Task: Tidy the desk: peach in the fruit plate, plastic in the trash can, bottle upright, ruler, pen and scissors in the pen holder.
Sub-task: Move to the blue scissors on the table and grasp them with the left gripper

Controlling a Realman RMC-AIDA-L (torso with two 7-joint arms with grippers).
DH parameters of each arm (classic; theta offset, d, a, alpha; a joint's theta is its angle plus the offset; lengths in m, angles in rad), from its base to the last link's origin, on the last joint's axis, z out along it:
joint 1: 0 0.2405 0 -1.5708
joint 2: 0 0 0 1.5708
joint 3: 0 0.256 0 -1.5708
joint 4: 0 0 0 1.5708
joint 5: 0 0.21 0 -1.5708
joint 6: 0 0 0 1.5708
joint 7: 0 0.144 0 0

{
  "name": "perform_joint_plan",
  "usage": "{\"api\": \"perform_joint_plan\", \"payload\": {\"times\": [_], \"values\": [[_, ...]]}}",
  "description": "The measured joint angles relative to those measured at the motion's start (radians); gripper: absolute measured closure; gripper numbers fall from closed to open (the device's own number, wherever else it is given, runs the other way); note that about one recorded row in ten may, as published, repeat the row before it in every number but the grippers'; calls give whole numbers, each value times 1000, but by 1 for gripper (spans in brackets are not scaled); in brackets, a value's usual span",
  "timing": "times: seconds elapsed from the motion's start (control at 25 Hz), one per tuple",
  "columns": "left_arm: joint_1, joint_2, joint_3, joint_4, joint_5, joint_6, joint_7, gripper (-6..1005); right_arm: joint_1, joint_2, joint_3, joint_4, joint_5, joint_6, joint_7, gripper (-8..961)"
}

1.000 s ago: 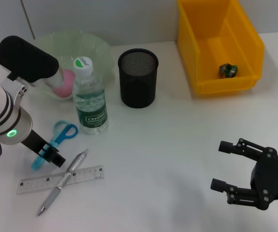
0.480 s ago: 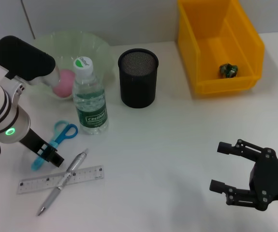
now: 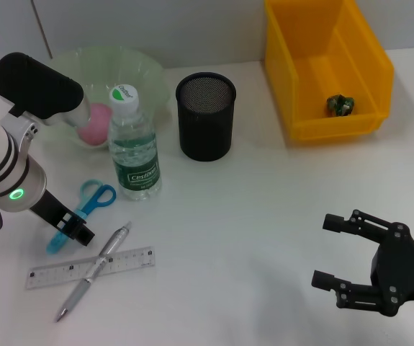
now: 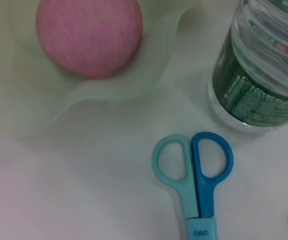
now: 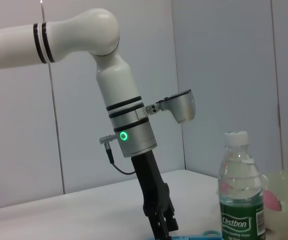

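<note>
Pink peach (image 3: 93, 124) sat in its plate (image 3: 145, 72), bottle (image 3: 133, 144) upright; left gripper (image 3: 73, 229) hovered open over the scissors (image 3: 91, 200) near the table's left edge, right gripper (image 3: 336, 252) released; ruler (image 3: 90, 267), pen (image 3: 91, 272) remained.

My left arm reaches down at the near left, wrist pointing nearly straight down, a green light glowing on it. My left gripper (image 3: 73, 229) sits low at the desk, fingers wide apart. My right gripper (image 3: 336, 252) hangs at the near right, fingers spread wide, holding nothing.

The white table (image 3: 250, 231) carries bowl (image 3: 145, 72), bottle (image 3: 135, 155), holder (image 3: 205, 115), bin (image 3: 329, 65), scissors (image 3: 91, 202), ruler (image 3: 55, 272), pen (image 3: 95, 268).
</note>
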Motion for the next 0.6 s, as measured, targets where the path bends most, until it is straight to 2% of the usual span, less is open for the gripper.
{"api": "perform_joint_plan", "payload": {"times": [0.28, 0.52, 0.6], "values": [[-4, 0, -3, -2, -1, 7, 0, 333, 0, 0, 0, 0, -1, 0, 0, 118], [-8, 0, -10, -11, -1, 4, 2, 503, 2, 1, 0, 0, -2, 0, 0, 118], [-14, 0, -16, -24, -1, 2, 3, 500, 2, 1, -1, 0, -2, 0, 0, 118]]}}
